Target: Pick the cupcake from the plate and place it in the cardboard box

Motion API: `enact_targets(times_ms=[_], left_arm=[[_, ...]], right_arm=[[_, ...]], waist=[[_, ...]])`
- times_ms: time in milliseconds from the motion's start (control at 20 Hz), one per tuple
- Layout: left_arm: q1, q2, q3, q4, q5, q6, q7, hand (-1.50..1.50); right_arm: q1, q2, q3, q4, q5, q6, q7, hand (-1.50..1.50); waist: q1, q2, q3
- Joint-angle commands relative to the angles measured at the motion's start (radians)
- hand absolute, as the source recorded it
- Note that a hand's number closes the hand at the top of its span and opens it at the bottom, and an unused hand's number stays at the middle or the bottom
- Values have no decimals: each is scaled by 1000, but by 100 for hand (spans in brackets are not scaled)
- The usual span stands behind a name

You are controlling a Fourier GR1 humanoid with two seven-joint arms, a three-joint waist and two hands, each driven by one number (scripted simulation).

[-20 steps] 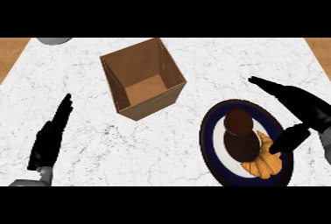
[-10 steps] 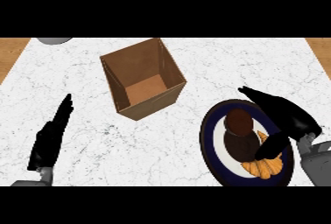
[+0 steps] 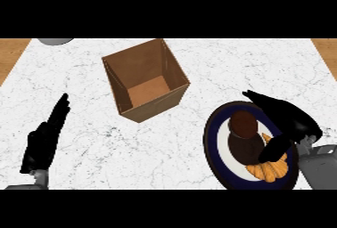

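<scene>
Right hand [image 3: 289,122] has moved in over plate [image 3: 214,133], fingers open around the cupcake [image 3: 244,124], not yet closed; grasp imminent. Left hand [image 3: 45,140] open, resting

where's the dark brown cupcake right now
In the head view the dark brown cupcake stands on the dark-rimmed round plate at lower right, right of the open cardboard box, with the black right hand around it.

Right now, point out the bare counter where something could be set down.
Bare marble lies between the left hand and the cardboard box, and behind the plate. The plate is crowded: cupcake, orange food, right hand.
</scene>
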Motion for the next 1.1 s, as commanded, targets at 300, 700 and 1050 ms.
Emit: enact_targets(times_ms=[300, 700, 1050], left_arm=[[24, -63, 1, -40, -88, 3, 2, 0], [24, -79, 54, -36, -80, -61, 8, 0], [-7, -77, 62, -58, -110, -74, 58, 0]], right_arm=[[-35, 112, -50, 148, 150, -6, -107, -150], [19, 196, -84, 112, 228, -4, -116, -150], [62, 227, -65, 157, 301, -44, -169, -150]], waist=[[3, 0, 0], [1, 0, 0], [0, 0, 0]])
